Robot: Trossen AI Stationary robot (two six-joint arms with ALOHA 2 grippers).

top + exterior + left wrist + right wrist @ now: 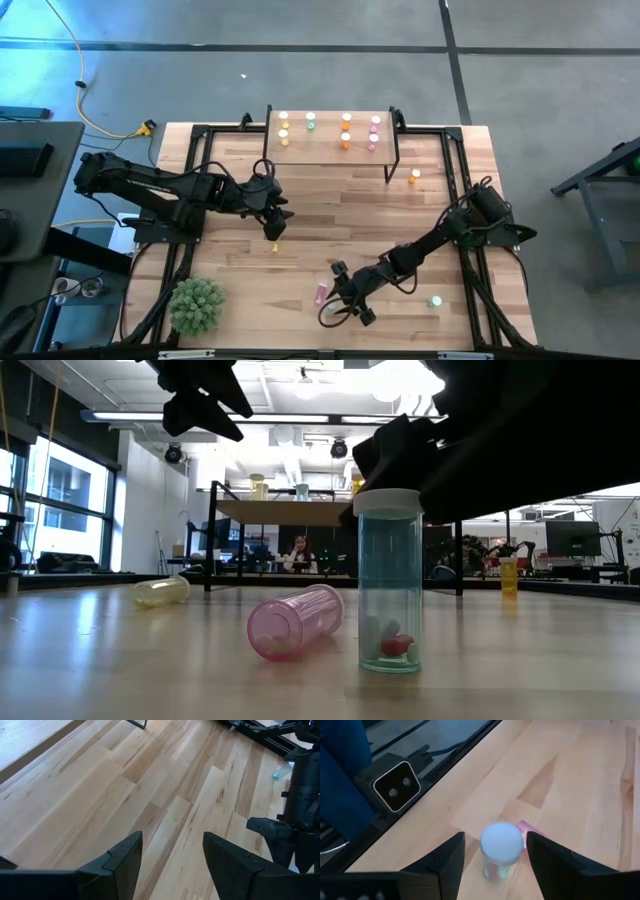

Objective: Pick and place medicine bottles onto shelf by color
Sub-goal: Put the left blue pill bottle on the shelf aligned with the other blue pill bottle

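Note:
An upright blue-green medicine bottle (pixel 501 851) with a white cap stands on the table near its front edge, also clear in the low view (pixel 388 585). My right gripper (pixel 495 865) is open, one finger on either side of this bottle with a gap to each; in the high view the right gripper (pixel 342 295) covers it. A pink bottle (pixel 295 622) lies on its side just beside it. My left gripper (pixel 172 865) hangs open above mid-table (pixel 275 222), over a yellow bottle (pixel 276 246) lying on the wood. The shelf (pixel 330 148) at the far edge carries several bottles.
An orange bottle (pixel 415 177) stands right of the shelf and a green one (pixel 435 300) near the front right. A small green plant (pixel 196 305) sits at the front left. The low camera (pixel 395 785) sits at the table's edge close to my right gripper.

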